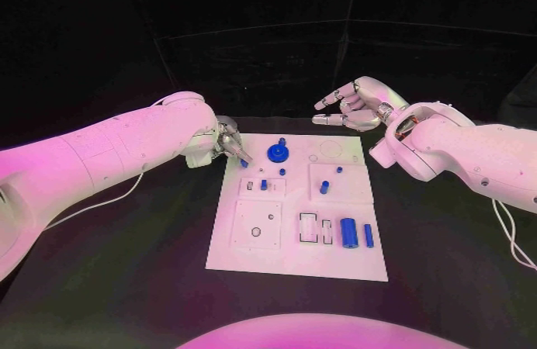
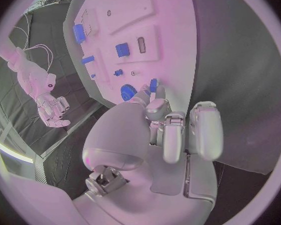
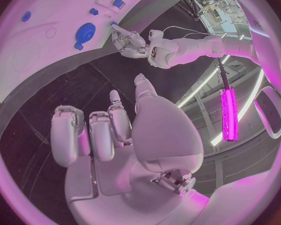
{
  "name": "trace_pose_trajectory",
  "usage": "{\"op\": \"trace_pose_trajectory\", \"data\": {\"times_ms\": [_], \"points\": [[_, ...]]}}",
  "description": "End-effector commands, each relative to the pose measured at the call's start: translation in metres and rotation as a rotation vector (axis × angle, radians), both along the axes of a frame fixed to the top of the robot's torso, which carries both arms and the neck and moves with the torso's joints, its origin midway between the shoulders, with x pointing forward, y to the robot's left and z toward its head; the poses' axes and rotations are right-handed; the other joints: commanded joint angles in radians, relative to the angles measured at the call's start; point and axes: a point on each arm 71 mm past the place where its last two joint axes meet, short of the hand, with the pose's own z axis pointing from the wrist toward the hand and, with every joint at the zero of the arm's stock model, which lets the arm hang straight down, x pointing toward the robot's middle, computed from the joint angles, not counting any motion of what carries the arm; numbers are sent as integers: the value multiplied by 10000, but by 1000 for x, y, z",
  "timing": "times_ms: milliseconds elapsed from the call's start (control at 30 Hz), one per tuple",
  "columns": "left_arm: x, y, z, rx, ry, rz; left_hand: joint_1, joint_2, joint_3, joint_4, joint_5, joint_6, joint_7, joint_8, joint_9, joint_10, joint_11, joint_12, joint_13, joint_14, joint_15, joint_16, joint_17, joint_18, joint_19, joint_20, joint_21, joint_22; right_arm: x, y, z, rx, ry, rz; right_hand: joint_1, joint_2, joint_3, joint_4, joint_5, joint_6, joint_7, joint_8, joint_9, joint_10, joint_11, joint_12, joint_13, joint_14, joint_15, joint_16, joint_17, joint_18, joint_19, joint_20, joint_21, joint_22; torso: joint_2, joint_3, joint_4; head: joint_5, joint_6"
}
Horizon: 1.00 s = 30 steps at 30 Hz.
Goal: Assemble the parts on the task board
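Note:
The white task board (image 1: 293, 250) lies in the middle of the table. My left hand (image 1: 227, 143) is at its far left corner and pinches a small blue part (image 1: 243, 163) at the board's edge; the left wrist view shows the fingertips (image 2: 158, 96) closed on that part (image 2: 153, 85). A blue gear (image 1: 276, 153) stands just right of it. More small blue parts (image 1: 324, 186) sit mid-board, and a blue cylinder (image 1: 349, 232) lies near the front right. My right hand (image 1: 354, 104) hovers beyond the board's far right corner, fingers apart, holding nothing.
A square recessed plate (image 1: 258, 223) with a small hole sits on the board's front left. Two rectangular slots (image 1: 314, 229) lie beside the blue cylinder. A thin cable (image 1: 103, 202) trails on the black table under my left arm.

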Motion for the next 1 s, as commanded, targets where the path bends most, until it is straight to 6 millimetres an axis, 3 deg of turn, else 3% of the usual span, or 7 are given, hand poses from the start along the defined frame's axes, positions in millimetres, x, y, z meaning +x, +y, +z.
{"op": "trace_pose_trajectory", "data": {"times_ms": [33, 300, 333, 467, 600, 1000], "points": [[-2, -2, 7, -441, -702, 135, -72, -220, 1077, -944, 22, 43, -52, 70, 85, 47, -29, -53, -35, 1020, -52, 31, 2634, 38, 63, -96, 12, 37, 0, 0, 2, 56, -34, 74, -3, 67, -67, -15, 67, -13, -71, 52, 3, -26, -21, -7, 655, 740, 13, -39, 1329, 45, -38, 27, -34, 171, -16, 1, 17, 23, -3], [-17, 4, 14, -847, -1301, 244, -293, -481, 1662, -1079, 15, 136, -58, 62, 60, 148, -40, -81, -63, 1020, -59, 31, 2634, 37, 80, -98, 12, 54, 0, -2, 1, 73, -20, 33, -14, 81, -77, -5, 69, -11, -71, 54, 4, -23, -21, -2, 658, 739, 13, -41, 1325, 43, -33, 26, -31, 179, -18, -9, 28, 62, -13], [-19, 5, 15, -902, -1375, 265, -440, -602, 1961, -1120, 14, 167, -62, 59, 52, 185, -43, -91, -70, 1020, -60, 31, 2634, 32, 95, -100, 26, 84, 0, -2, 1, 72, -19, 23, -14, 81, -77, -5, 69, -11, -71, 54, 4, -23, -21, -2, 658, 739, 13, -41, 1325, 43, -33, 26, -31, 179, -16, -3, 26, 72, -22], [-31, 7, 14, -1102, -1615, 344, -700, -820, 2501, -1182, 14, 213, -71, 75, 56, 240, -52, -107, -86, 1020, -67, 31, 2634, 26, 117, -107, 40, 123, 1, -4, 1, 68, -13, -16, -14, 81, -77, -5, 69, -11, -71, 54, 4, -23, -21, -2, 658, 739, 13, -41, 1325, 43, -33, 26, -31, 179, -28, -5, 56, 79, -21], [-40, 9, 10, -1125, -1733, 362, -758, -872, 2633, -1199, 15, 222, -74, 82, 59, 256, -54, -102, -79, 1020, -69, 31, 2634, 21, 127, -109, 53, 146, 1, -5, 1, 69, -1, -35, -14, 81, -77, -5, 69, -11, -71, 54, 4, -23, -21, -2, 658, 739, 13, -41, 1325, 43, -33, 26, -31, 179, -42, -15, 112, 75, -63], [-59, -3, -11, -1213, -1484, 192, -878, -968, 2899, -1226, 16, 245, -78, 103, 70, 285, -59, -102, -81, 1020, -73, 31, 2634, 20, 134, -113, 55, 159, 2, -4, 1, 75, 22, -12, -14, 81, -77, -5, 69, -11, -71, 54, 4, -23, -21, -2, 658, 739, 13, -41, 1325, 43, -33, 26, -31, 179, -23, -10, 47, 173, -106]]}}
